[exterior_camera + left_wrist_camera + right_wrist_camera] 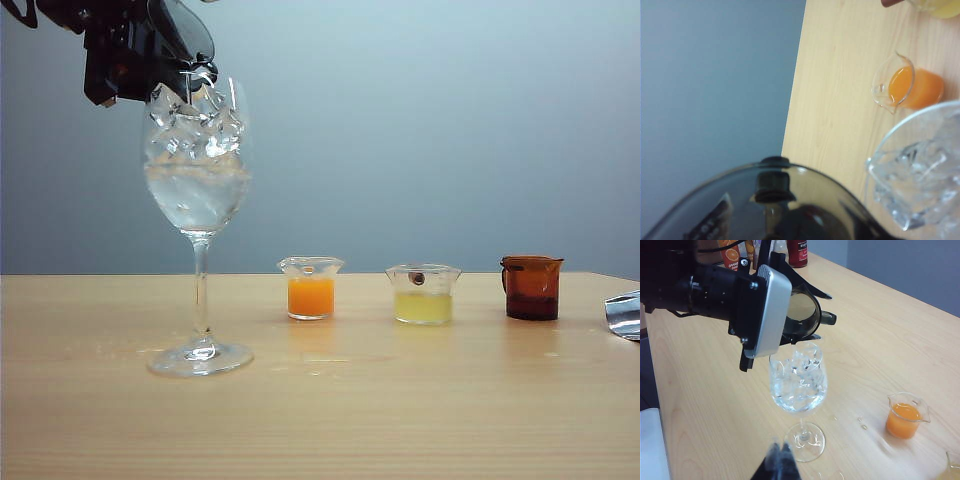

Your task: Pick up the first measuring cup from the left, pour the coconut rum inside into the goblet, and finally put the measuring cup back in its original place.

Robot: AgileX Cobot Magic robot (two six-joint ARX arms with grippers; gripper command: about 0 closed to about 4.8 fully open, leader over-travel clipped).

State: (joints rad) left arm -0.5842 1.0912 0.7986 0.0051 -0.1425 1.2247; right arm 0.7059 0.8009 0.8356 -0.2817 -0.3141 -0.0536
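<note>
The left gripper [802,315] hangs above the goblet [198,190], clamped on the first measuring cup [801,314], which lies tipped on its side with its lip over the goblet's rim. In the exterior view the gripper and cup merge into one dark mass cut off by the frame's upper corner, so the fingers cannot be made out there. In the right wrist view the arm's silver-faced housing hides one side of the cup; black fingers show on either side of its smoky glass. In the left wrist view the first measuring cup [775,205] fills the near field as a dark, blurred curve, and whether liquid remains inside is hard to tell.

The goblet stands well back from the tabletop's [420,400] front edge towards its left end, its bowl packed with ice cubes [195,130] and holding the coconut rum [198,200] in its lower half. A few drops lie on the wood beside its foot.

Behind it, nearer the back edge, a clear cup of orange liquid [311,290], a clear cup of pale yellow liquid [423,295] and an amber-brown cup [531,288] stand in a row, well apart from one another.

The right gripper [779,462] shows only as a blurred dark tip near the goblet's foot, its fingers together. A silvery object [624,314] is cut off at the table's right edge; bottles [765,252] at the far end are largely hidden.
</note>
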